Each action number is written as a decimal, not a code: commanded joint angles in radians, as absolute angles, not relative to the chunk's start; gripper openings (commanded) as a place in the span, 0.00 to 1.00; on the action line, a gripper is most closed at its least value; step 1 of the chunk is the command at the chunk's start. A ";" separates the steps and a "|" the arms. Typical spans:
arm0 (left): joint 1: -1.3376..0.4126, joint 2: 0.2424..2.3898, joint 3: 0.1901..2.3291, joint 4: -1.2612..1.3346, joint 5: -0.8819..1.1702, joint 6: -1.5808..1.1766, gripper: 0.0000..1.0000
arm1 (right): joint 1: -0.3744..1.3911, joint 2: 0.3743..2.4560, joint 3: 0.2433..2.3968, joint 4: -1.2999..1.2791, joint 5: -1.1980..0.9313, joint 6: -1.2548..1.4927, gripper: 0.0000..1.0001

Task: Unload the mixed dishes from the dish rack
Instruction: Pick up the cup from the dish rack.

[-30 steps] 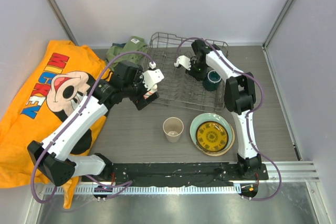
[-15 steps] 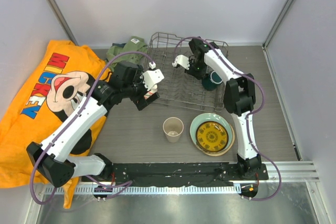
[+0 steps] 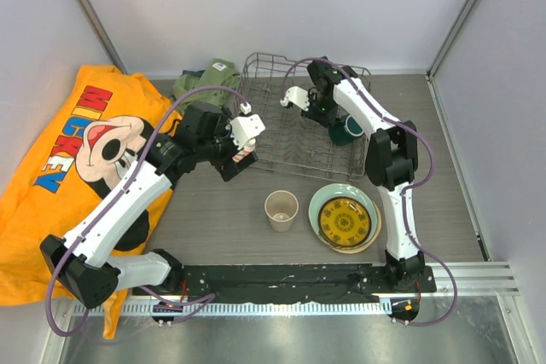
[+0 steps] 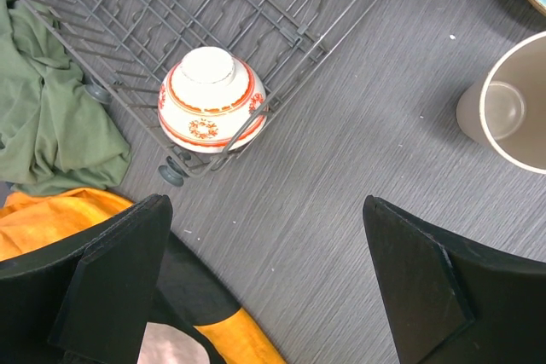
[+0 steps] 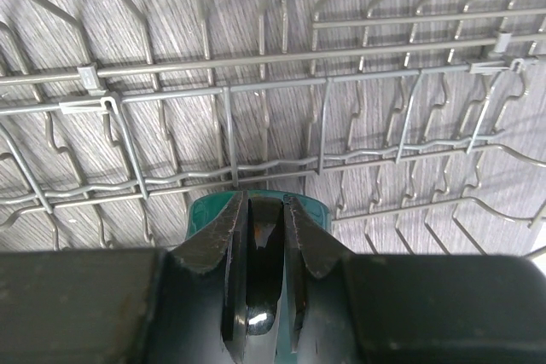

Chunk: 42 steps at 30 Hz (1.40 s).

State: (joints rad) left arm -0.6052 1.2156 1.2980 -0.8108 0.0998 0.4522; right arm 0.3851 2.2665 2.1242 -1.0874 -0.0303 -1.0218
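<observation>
The grey wire dish rack [image 3: 281, 74] stands at the back middle of the table. My right gripper [image 3: 334, 121] is over its right part, shut on the handle of the dark teal mug [image 3: 346, 131]; in the right wrist view the fingers [image 5: 300, 240] pinch the dark handle and the mug [image 5: 205, 215] shows behind them. A small red-orange patterned bowl [image 4: 212, 100] lies upside down in the rack's [image 4: 256, 6] near left corner. My left gripper [image 4: 264, 210] hangs open just in front of it, over bare table.
On the table in front of the rack stand a beige cup [image 3: 281, 209] and a pale green plate [image 3: 321, 202] with a yellow patterned plate [image 3: 345, 221] on it. An orange printed shirt [image 3: 60, 168] and a green cloth [image 3: 200, 81] lie to the left.
My right gripper has risen slightly with the mug handle in it. The left arm has barely moved.
</observation>
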 commanded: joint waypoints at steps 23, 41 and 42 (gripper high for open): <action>-0.568 1.238 1.287 -0.634 0.173 0.403 1.00 | 0.414 2.092 2.204 -1.020 -0.049 -0.920 0.01; -0.454 1.325 1.262 -0.427 0.392 0.264 1.00 | 0.416 1.984 2.144 -1.012 -0.127 -0.848 0.01; -0.443 1.334 1.259 -0.405 0.437 0.246 1.00 | 0.416 1.976 2.146 -1.011 -0.153 -0.836 0.01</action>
